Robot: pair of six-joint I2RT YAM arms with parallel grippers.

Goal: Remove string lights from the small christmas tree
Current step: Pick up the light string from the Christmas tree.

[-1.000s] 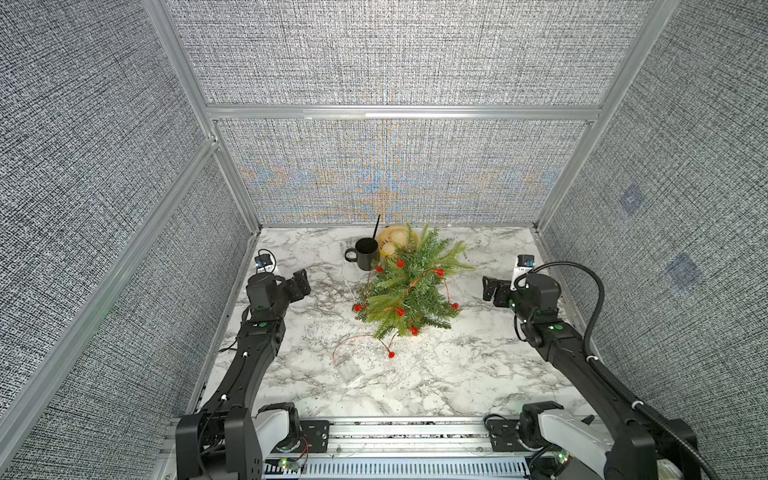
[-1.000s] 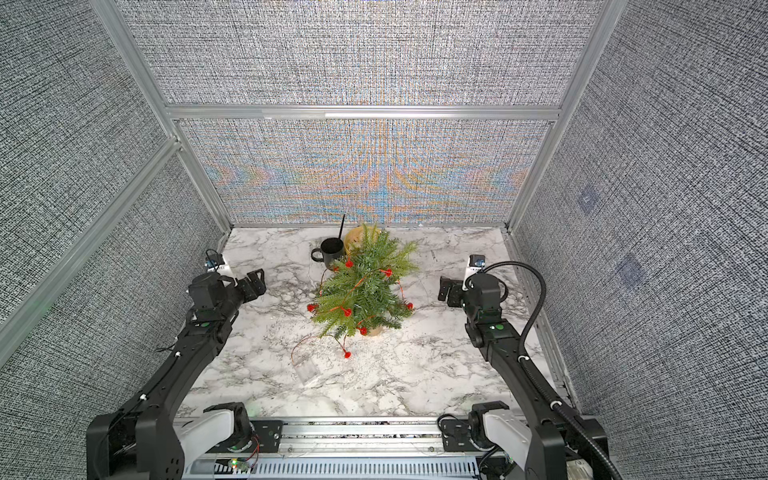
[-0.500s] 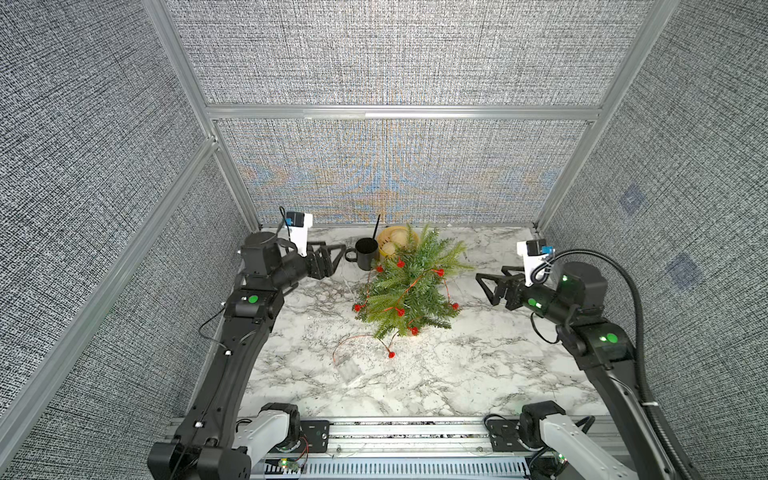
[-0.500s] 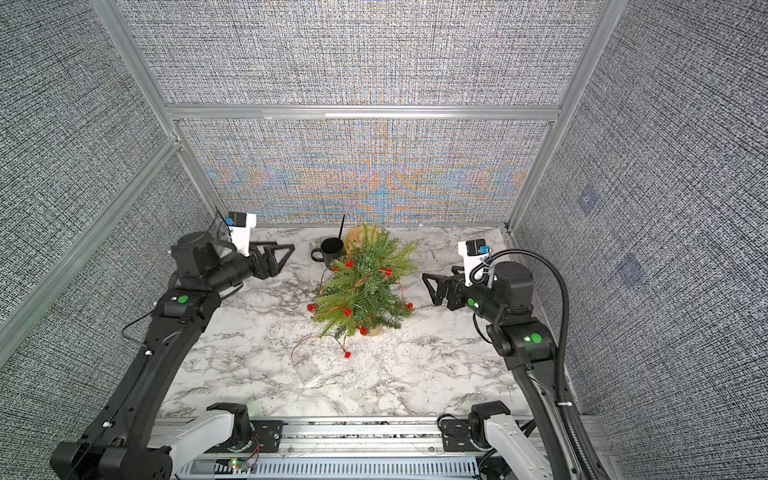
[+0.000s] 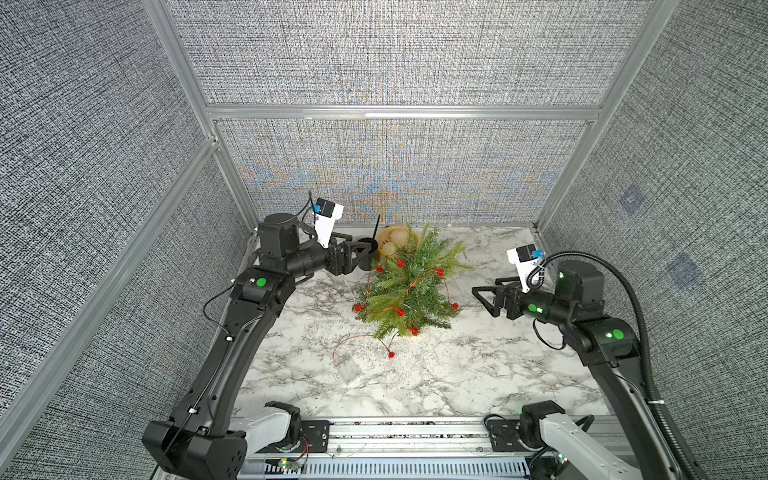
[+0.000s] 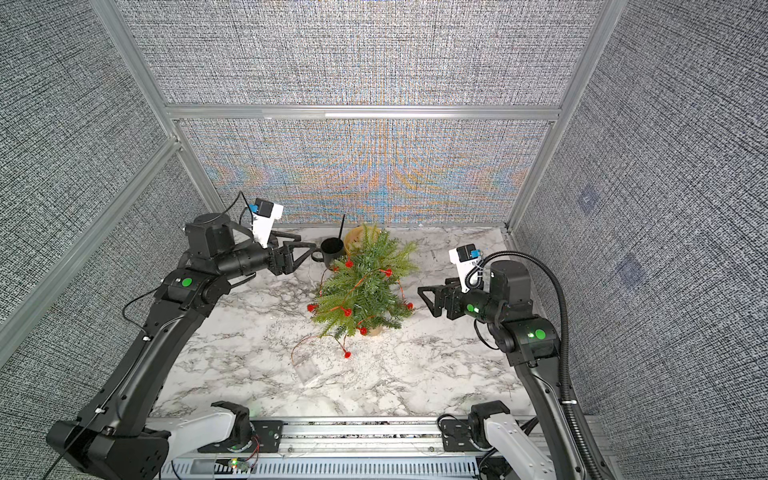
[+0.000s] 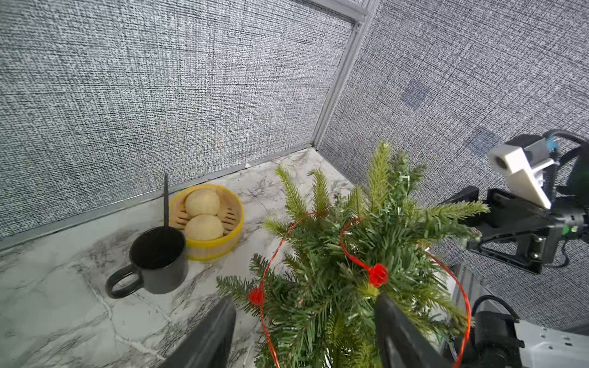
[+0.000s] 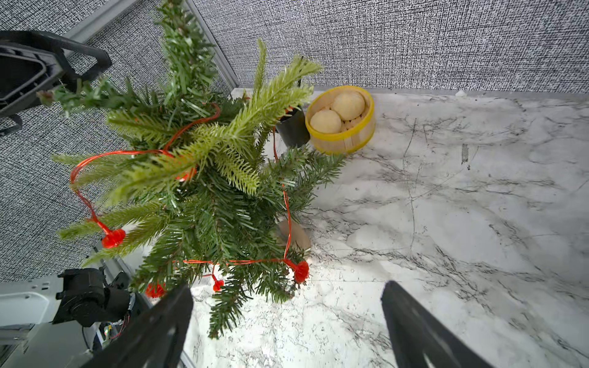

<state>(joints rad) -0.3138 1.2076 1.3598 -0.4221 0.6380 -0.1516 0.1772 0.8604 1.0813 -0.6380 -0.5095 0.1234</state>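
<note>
String lights point(image 5: 401, 311) are looping around the small christmas tree point(image 5: 409, 286). Their coppery-red wire is running in loose turns among the green fronds, with red bulbs showing at several levels. In both top views the tree is standing upright just below the centre of the frame on the marble tabletop point(image 5: 457, 374). One tail of the wire is trailing off the lowest fronds toward the lower left, where the clear battery box point(image 5: 348, 368) is lying flat on the marble, apart from the tree (a lone red bulb is lying just up and to its right). The tree's pale tan base point(image 8: 291, 237) is showing under the branches in the right wrist view.

Left of the tree in a top view, the left gripper point(image 5: 359, 244) is hovering with its jaws spread wide and holding nothing, its tips sitting close to the black mug point(image 5: 368, 259). The right gripper point(image 5: 484, 286) is hanging at the right of the tree, near the outer fronds, its jaws likewise parted and empty.

Toward the upper centre, just beside the mug, a yellow-rimmed basket point(image 7: 208, 251) is holding two pale buns point(image 7: 203, 202), and a thin black stick point(image 7: 165, 200) is standing in the mug.
</note>
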